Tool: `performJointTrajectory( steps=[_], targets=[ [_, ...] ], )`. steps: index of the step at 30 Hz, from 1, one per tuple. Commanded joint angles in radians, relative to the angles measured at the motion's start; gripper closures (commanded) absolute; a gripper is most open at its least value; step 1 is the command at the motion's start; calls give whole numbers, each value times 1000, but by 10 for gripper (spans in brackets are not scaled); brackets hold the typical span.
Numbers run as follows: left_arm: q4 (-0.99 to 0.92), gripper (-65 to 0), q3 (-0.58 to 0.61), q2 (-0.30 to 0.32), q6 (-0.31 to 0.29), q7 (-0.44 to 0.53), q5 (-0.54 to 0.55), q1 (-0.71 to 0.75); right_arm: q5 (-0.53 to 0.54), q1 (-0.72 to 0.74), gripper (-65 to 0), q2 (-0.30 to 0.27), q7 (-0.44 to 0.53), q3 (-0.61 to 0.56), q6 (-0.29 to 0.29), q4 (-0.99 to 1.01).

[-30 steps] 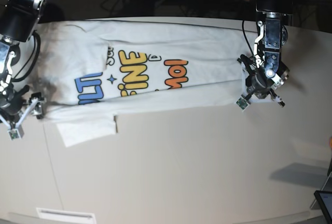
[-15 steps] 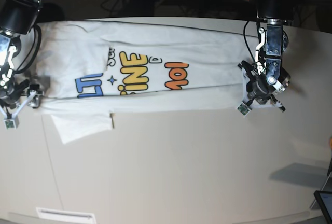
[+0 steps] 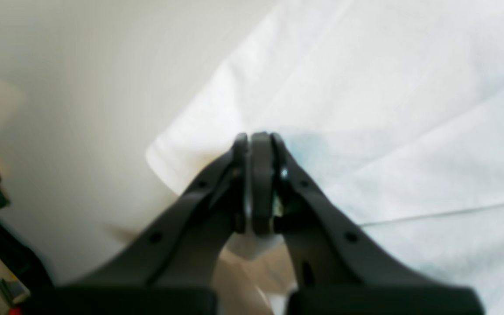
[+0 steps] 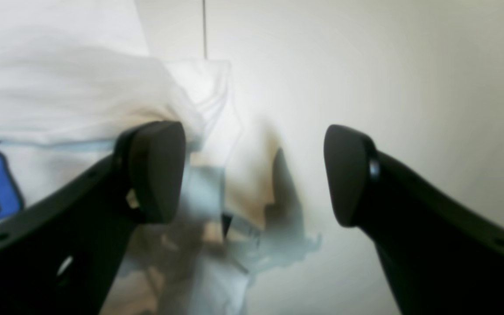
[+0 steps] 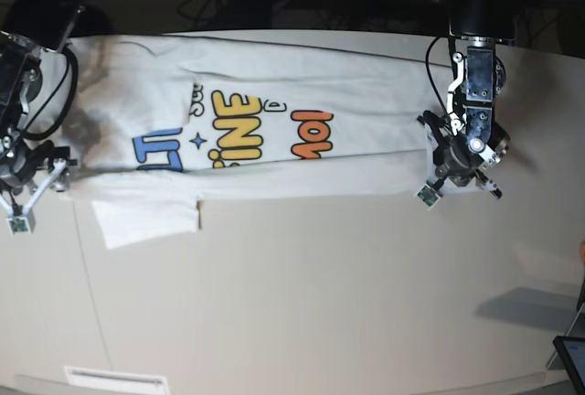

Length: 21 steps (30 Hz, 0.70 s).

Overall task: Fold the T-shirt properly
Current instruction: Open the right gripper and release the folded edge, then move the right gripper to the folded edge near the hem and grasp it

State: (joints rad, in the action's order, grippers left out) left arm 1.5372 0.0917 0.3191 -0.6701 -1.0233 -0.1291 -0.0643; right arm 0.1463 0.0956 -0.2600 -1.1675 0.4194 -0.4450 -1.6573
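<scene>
Meanwhile, the left gripper (image 3: 254, 183) is pinching the T-shirt's (image 5: 274, 130) hem corner between pressed-together fingers (image 3: 263, 175), while the right gripper's (image 4: 252, 175) spread fingers are in the air above the shirt's edge; lowering and closing there before lifting would likely keep the fold even.

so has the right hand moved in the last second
Yes. In the base view the right hand has drawn back up and left, off the shirt, relative to the table seam.

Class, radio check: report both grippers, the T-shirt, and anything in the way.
Left gripper shut on T-shirt hem corner. Right gripper open, holding nothing, at the shirt's opposite end. Shirt flat on table, partly folded. Nothing in the way.
</scene>
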Motion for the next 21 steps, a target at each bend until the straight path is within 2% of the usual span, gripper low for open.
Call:
performJointTrajectory(
  steps=[1,5,8,11,15,19,21],
  targets=[
    [-11,0,3,-2,-12,-5,18,-1,8,14,-479,1,2,3,-4,-37],
    [-8,0,3,-8,-12,-5,18,-1,8,11,-479,74,-45,2,-4,-73],
    [-8,0,1,-7,-12,-5,18,-1,6,-7,-477,98,-38,-3,-2,-93],
    [-10,0,1,-4,-12,-4,18,-1,5,2,-477,97,-4,-37,-1,-100],
    [-10,0,3,-5,-12,-4,18,-1,6,69,-479,60,18,-84,-2,-82],
    [-2,0,3,-7,-12,-4,18,-1,8,166,-480,57,30,-167,-5,15],
    [-2,0,1,-7,-12,-4,18,-1,8,204,-480,60,76,-198,-25,105]
  ],
)
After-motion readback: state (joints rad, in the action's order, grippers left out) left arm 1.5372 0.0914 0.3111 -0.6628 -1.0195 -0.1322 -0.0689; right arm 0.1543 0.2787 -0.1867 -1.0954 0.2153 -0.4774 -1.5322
